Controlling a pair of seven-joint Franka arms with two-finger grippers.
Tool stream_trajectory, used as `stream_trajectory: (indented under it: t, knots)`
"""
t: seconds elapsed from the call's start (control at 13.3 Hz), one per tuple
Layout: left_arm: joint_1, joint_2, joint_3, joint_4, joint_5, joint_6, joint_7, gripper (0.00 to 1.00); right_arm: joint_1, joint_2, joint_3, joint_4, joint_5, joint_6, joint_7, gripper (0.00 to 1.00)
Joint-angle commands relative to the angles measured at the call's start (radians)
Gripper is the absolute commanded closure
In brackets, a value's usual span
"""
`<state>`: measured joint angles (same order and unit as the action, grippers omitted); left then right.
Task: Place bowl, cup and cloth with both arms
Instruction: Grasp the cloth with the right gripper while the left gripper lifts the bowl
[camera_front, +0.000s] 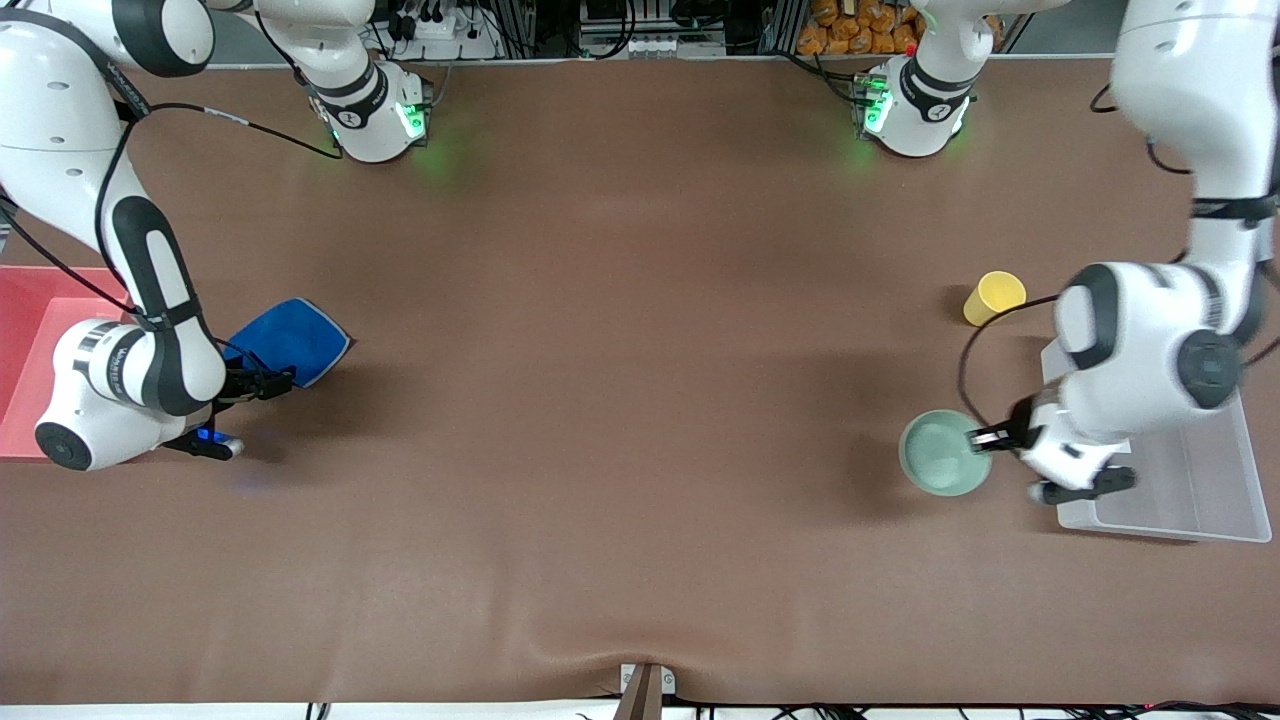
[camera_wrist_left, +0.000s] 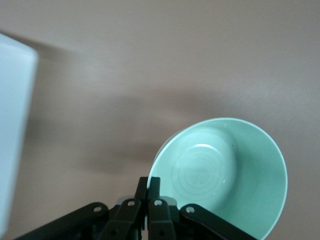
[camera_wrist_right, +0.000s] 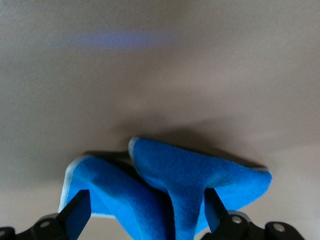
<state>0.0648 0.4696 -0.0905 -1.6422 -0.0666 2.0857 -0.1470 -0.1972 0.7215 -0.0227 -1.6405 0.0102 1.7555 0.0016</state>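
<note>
The mint-green bowl (camera_front: 938, 455) is near the left arm's end of the table, beside a clear tray. My left gripper (camera_front: 986, 437) is shut on its rim; in the left wrist view my gripper (camera_wrist_left: 148, 183) pinches the rim of the bowl (camera_wrist_left: 225, 170), which looks tilted. The yellow cup (camera_front: 994, 297) stands farther from the camera than the bowl. The blue cloth (camera_front: 290, 338) is at the right arm's end. My right gripper (camera_front: 283, 379) is at its nearer edge. In the right wrist view my gripper (camera_wrist_right: 145, 202) is open, with the bunched cloth (camera_wrist_right: 190, 175) between its fingers (camera_wrist_right: 80, 207).
A clear plastic tray (camera_front: 1200, 490) lies at the left arm's end, partly under the left arm, and its pale edge shows in the left wrist view (camera_wrist_left: 15, 125). A red tray (camera_front: 25, 330) lies at the right arm's end, beside the right arm.
</note>
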Motion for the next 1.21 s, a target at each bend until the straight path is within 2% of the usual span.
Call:
stream_trajectory:
  t: [0.0,0.08,0.23,0.3,0.6,0.9,1.13]
  knots:
    - [0.102,-0.032,0.006,0.03,-0.004,-0.094,0.175,1.0,-0.008,0.001,0.004,-0.024,0.016,0.042,0.0,0.15]
    - [0.15,-0.042,0.014,0.028,-0.004,-0.125,0.269,1.0,-0.008,0.001,0.004,-0.024,0.016,0.042,0.0,0.46]
    - [0.24,-0.046,0.031,0.024,-0.002,-0.159,0.451,1.0,-0.008,0.001,0.004,-0.024,0.016,0.044,0.006,0.85]
    - [0.275,-0.04,0.035,0.021,0.002,-0.159,0.525,1.0,-0.01,-0.001,0.006,-0.022,0.017,0.044,0.011,0.99]
    - [0.418,-0.016,0.035,0.012,0.068,-0.124,0.742,1.0,-0.011,-0.023,0.006,-0.015,0.021,0.033,0.012,1.0]
    - [0.468,0.001,0.034,-0.097,0.067,0.048,0.816,1.0,-0.007,-0.112,0.006,-0.009,0.019,0.0,0.009,1.0]
    - [0.486,0.026,0.032,-0.134,0.048,0.132,0.837,1.0,-0.001,-0.157,0.006,0.04,0.013,-0.074,0.0,1.0]
